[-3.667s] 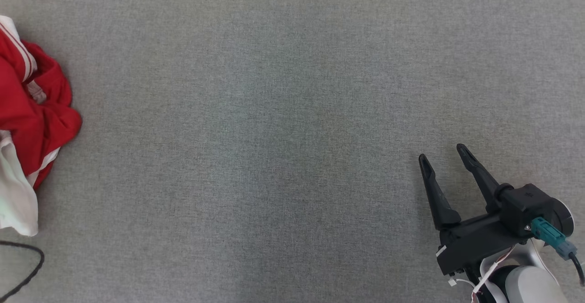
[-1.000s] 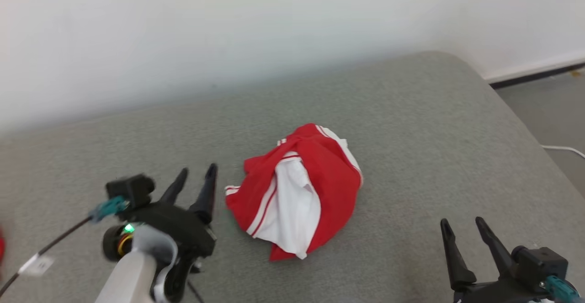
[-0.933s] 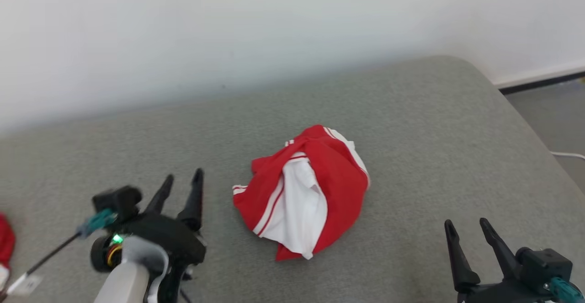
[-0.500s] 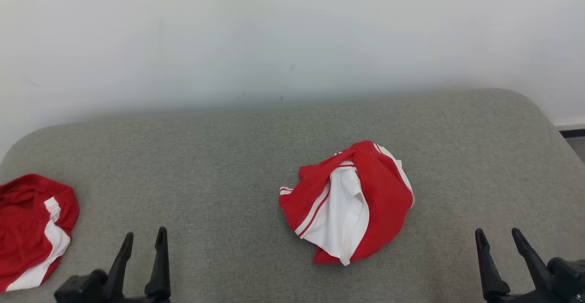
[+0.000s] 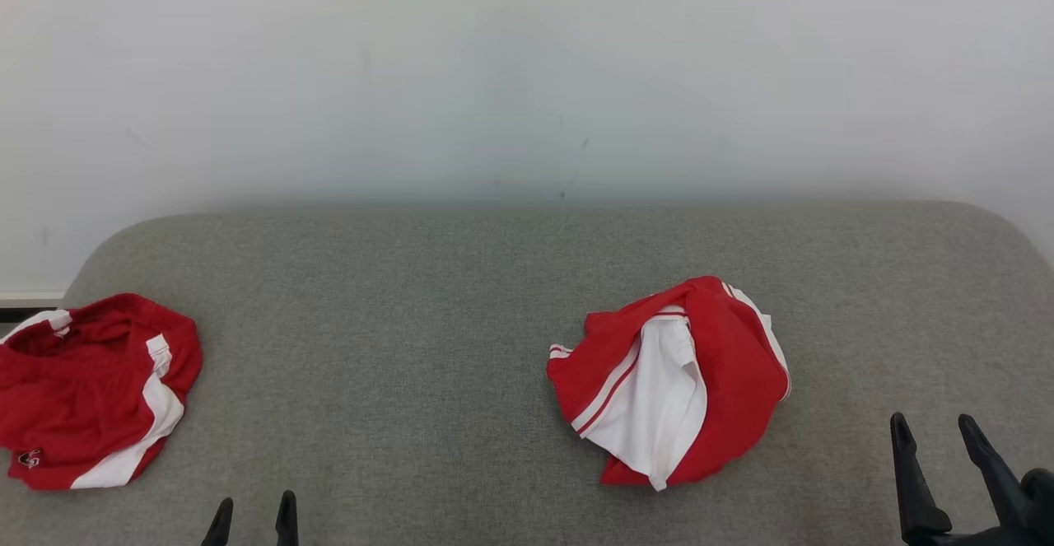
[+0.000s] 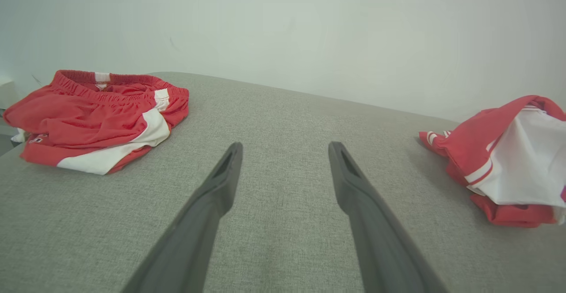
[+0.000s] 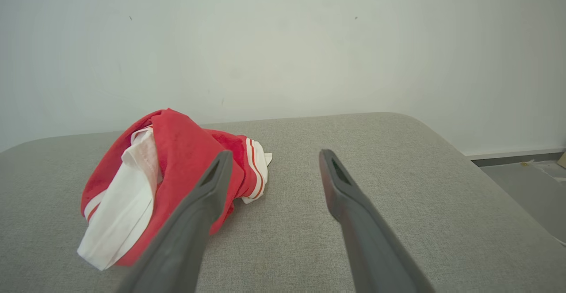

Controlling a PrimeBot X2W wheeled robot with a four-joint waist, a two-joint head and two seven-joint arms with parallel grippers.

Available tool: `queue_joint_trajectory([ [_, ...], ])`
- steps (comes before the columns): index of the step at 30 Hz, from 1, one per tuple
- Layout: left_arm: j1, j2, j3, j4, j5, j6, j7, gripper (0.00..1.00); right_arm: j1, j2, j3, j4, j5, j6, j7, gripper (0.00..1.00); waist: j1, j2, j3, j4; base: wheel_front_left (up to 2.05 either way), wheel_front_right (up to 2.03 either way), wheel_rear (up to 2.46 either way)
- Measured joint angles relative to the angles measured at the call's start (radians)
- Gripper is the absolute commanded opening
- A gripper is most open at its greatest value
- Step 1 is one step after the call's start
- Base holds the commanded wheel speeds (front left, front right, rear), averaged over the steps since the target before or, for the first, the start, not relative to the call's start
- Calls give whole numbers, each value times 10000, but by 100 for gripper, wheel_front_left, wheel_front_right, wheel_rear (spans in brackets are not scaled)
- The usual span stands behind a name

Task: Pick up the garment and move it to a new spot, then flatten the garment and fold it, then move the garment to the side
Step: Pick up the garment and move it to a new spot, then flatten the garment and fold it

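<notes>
My left gripper [image 5: 256, 503] and right gripper [image 5: 931, 422] hang empty, fingers [image 5: 912, 488] spread. The garment [image 5: 671, 381], crumpled toward the cushion's [image 5: 428, 299] right edge, looks soft and light; I'd pinch its top fold

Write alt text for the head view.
A crumpled red-and-white garment lies right of centre on a grey padded surface against a white wall. At its left edge lie red-and-white shorts. The open left gripper and right gripper rise from the bottom edge, holding nothing.

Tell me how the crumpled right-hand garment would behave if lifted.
Probably floppy: the garment lies in soft folds, so it should unfurl and dangle. Likely light, as thin cloth. Pushed, it may bunch on the grey surface.
</notes>
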Motion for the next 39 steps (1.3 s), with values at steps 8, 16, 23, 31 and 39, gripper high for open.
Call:
queue_joint_trajectory([
  [8,115,4,2,247,15,-332,-15,100,220,86,-29,73,84,0,150,100,0,0,-105,32,0,0,0],
  [16,-22,140,-25,96,-8,-295,259,100,249,50,13,-48,86,0,410,100,0,0,-141,-40,0,0,0],
  [23,-23,186,-42,-169,-10,-161,414,100,264,98,88,-173,27,0,619,100,1,0,-140,-115,0,0,0],
  [31,-12,174,-134,-355,-40,-44,556,100,295,157,238,-224,-23,0,709,100,1,0,-88,-201,0,0,0],
  [39,-30,-6,-242,-407,-462,79,1260,100,308,171,341,-247,-12,0,759,100,1,0,-32,-288,0,0,0],
])
